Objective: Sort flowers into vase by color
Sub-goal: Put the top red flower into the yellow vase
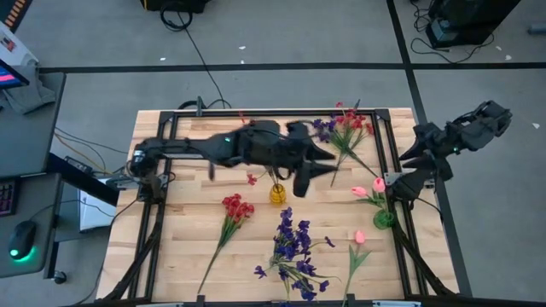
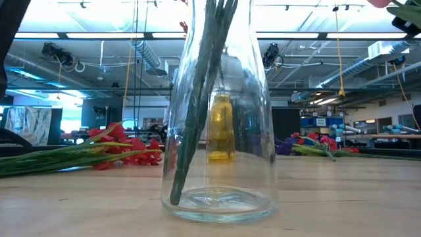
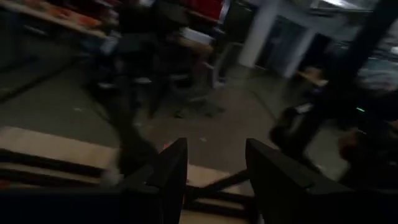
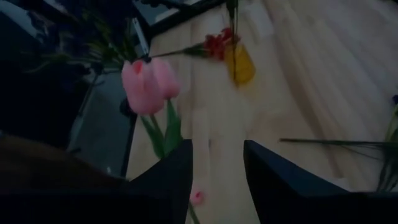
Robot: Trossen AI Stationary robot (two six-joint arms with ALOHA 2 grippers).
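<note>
Reaching over the table's middle, the left gripper shows parted fingers holding nothing visible.
Its arm hangs well above the yellow vase; dropping carelessly could topple it. Red, purple and pink flowers lie loose; right gripper stands slack by pink tulips.

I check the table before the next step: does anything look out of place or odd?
Nothing odd: the red flower left of the yellow vase hangs on a stem from the bouquet in that vase.

The high view looks straight down on the whole counter. The low view sits at counter height, very close behind a clear vase. Both share the yellow vase, also seen from the right wrist.
</note>
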